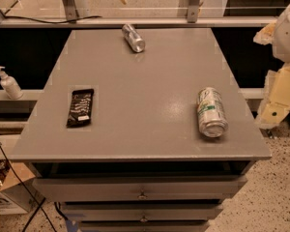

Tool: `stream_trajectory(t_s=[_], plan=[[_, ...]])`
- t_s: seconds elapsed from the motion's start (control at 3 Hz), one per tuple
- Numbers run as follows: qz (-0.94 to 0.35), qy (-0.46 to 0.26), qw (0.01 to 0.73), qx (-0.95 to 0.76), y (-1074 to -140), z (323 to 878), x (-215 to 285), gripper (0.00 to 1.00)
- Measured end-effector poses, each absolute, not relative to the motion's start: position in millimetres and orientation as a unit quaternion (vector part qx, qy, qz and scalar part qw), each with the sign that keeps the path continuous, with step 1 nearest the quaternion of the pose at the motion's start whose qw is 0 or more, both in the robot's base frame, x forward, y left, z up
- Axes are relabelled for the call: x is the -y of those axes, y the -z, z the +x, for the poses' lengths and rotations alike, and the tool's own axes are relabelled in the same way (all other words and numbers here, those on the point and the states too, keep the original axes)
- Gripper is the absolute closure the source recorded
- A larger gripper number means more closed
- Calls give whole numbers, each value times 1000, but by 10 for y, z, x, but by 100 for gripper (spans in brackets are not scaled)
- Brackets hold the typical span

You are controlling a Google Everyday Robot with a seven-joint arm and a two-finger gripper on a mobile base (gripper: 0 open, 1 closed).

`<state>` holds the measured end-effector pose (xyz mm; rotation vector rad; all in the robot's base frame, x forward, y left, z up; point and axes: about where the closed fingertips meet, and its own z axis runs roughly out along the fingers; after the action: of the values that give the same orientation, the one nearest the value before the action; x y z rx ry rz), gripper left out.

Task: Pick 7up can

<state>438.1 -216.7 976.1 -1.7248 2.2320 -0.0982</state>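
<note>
Camera view: 7up can (212,112) is lying on its side near the table's (150,91) front-right corner, long axis running front to back; gripper (279,98), grip state indiscernible, is hovering off the table edge to its right.

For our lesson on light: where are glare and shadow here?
Camera view: soft glare on the table near the 7up can, whose silver end gleams; dark shadow under the table's front edge; the pincer hangs brightly lit at the right edge.
</note>
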Motion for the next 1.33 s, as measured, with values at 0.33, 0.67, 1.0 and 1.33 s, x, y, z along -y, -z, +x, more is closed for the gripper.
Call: stream_trajectory(t_s=[0.33,0.67,1.0,1.33], plan=[[-603,34,159,-781,-9761,4381,2167,0],[-603,30,167,-780,-9761,4387,2143,0],[-598,-3,188,-779,-9628,4447,2029,0],[-599,-28,188,-778,-9347,4508,1854,0]])
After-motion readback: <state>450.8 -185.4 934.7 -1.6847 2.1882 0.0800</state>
